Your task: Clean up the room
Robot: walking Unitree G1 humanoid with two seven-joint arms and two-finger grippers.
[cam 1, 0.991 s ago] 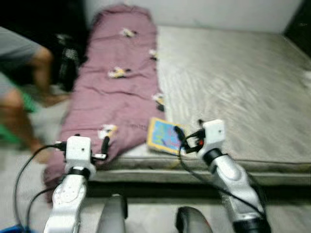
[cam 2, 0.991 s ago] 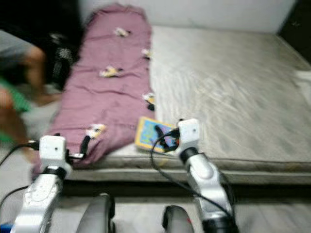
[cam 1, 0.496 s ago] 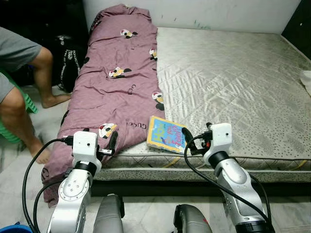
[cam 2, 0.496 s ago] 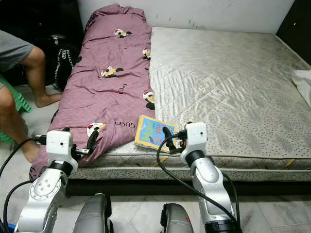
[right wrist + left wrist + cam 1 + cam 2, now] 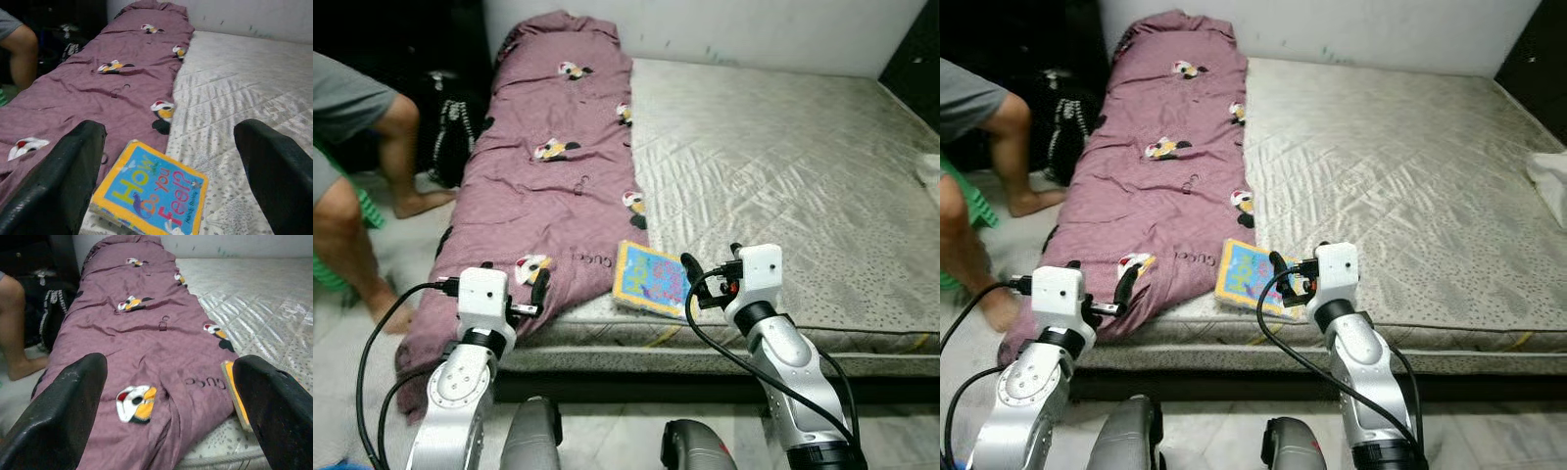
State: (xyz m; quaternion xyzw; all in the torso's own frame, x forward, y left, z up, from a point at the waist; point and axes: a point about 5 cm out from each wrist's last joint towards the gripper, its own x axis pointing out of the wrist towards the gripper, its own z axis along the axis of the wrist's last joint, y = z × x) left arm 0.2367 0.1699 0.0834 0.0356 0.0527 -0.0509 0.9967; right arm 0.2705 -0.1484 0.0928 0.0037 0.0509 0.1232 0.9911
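A colourful board book (image 5: pixel 651 277) titled "How Do You Feel?" lies flat near the front edge of the grey mattress (image 5: pixel 783 166), beside a purple blanket (image 5: pixel 553 186) with cartoon patches. My right gripper (image 5: pixel 710 264) hovers open just in front of the book (image 5: pixel 151 198), with its fingers (image 5: pixel 63 176) wide apart and empty. The left gripper (image 5: pixel 514 282) is open too. It is held before the blanket's lower end (image 5: pixel 146 382), touching nothing.
A person's bare legs (image 5: pixel 352 196) are on the floor at the left, near a black bag (image 5: pixel 450 127). The blanket hangs over the mattress's front left corner to the floor. A white cloth (image 5: pixel 1547 181) lies at the mattress's right edge. A wall runs behind.
The view was blurred a second ago and has since steadied and shifted slightly. Both grippers stay open in about the same places before the mattress edge.
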